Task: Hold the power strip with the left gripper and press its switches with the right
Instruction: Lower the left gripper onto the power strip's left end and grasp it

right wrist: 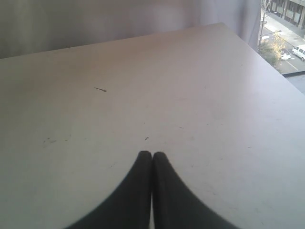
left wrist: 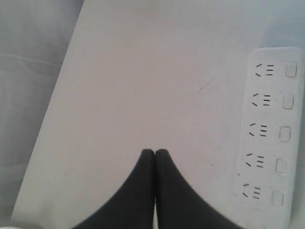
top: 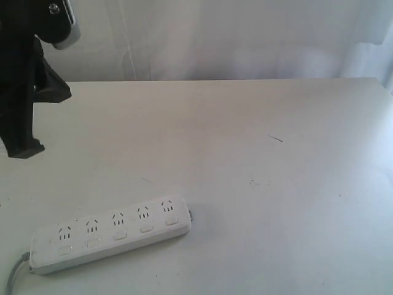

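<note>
- Exterior view: the power strip (top: 110, 233) lies flat on the white table (top: 258, 160), near the table's front left part. Its grey cord (top: 13, 273) leaves at its left end.
- Its five switches (top: 120, 234) run in a row along the near edge, one under each socket group.
- My left arm (top: 21, 92) hangs above the table's far left, well apart from the strip and touching nothing.
- Left wrist view: my left gripper (left wrist: 155, 152) has its fingers pressed together with nothing between them. The strip (left wrist: 269, 133) lies off to one side, its switches (left wrist: 284, 133) along its far edge.
- Right wrist view: my right gripper (right wrist: 151, 155) is closed too and empty, over bare tabletop with a small dark mark (right wrist: 100, 89) ahead.
</note>
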Robot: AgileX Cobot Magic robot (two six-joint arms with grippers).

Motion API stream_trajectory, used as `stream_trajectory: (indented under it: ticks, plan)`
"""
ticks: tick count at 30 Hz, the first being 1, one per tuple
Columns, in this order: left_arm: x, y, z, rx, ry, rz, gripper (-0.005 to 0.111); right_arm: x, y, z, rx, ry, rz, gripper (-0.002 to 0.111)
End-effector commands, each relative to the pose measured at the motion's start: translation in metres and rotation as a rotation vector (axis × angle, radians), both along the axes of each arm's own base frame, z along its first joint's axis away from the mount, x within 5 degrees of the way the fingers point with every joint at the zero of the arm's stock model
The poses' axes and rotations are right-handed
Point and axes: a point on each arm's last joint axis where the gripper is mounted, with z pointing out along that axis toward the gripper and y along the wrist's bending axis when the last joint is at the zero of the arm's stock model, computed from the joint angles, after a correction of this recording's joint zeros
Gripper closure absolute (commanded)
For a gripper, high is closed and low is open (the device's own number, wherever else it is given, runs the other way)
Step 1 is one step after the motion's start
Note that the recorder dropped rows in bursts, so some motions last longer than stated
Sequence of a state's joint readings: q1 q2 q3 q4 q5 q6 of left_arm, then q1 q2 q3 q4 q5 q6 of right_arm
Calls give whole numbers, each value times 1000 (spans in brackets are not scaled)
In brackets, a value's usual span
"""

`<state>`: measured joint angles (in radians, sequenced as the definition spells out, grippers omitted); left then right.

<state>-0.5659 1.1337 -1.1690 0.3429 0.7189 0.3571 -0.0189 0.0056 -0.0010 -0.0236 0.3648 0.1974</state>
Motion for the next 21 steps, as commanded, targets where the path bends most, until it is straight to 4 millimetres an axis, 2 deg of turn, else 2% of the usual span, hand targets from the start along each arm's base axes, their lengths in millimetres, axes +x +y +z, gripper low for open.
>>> stream_trajectory:
  ticks: [1,4,12,13,14,16,17,19,21]
  plan:
    - [-3,2,-21,132,91,-48,107,0,0,1,-2,-11,0,108]
    - [-2,-4,-58,309,283,-222,107,0,0,1,-2,-11,0,108]
    - [32,-32,-116,323,491,-215,107,0,0,1,-2,-11,0,108]
    - [36,-34,-122,328,498,-212,103,0,0,1,-2,-11,0,108]
    - [39,-36,-126,322,500,-202,97,0,0,1,-2,-11,0,108]
    - [42,-38,-133,318,527,-174,69,0,0,1,-2,-11,0,108]
    - [43,-38,-137,310,549,-134,46,0,0,1,-2,-11,0,108]
    - [44,-37,-141,301,566,-54,15,0,0,1,-2,-11,0,108]
    - [42,-36,-142,327,597,-91,11,0,0,1,-2,-11,0,108]
